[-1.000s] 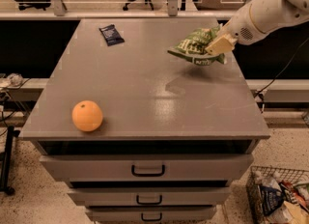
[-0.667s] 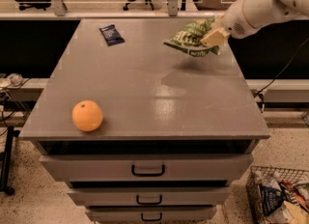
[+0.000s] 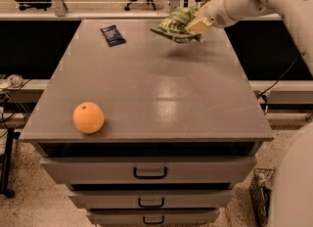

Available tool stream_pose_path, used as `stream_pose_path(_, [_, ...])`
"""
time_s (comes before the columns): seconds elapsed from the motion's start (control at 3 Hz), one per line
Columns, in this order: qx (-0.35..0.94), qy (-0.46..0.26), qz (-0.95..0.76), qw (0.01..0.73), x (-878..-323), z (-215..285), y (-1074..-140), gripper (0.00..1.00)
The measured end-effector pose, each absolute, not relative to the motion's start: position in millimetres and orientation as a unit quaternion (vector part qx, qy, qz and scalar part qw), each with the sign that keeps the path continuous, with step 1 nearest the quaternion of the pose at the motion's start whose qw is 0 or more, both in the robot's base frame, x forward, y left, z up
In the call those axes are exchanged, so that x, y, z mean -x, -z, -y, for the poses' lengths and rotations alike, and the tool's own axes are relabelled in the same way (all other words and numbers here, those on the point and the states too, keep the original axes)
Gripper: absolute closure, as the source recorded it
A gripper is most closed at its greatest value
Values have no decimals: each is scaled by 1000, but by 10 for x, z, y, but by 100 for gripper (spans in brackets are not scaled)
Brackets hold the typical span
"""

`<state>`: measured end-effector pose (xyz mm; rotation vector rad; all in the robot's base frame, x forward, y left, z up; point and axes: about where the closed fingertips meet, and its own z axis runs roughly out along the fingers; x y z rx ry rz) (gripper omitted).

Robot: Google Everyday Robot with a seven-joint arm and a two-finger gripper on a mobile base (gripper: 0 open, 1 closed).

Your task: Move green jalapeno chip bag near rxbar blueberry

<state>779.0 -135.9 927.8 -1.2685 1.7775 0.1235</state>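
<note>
Care here means carrying the green jalapeno chip bag, pinched in the closed gripper and hanging above the table's far right, level leftward, then lowering it just beside the rxbar blueberry without nudging it

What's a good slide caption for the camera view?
Tool holds the chip bag above the table at its far edge, right of the rxbar; orange sits front left.
</note>
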Motion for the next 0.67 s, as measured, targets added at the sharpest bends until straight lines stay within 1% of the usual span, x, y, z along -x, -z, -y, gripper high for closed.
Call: stream_pose_path(0.67, [530,-108,-692,478,-8243,496,-8978,100])
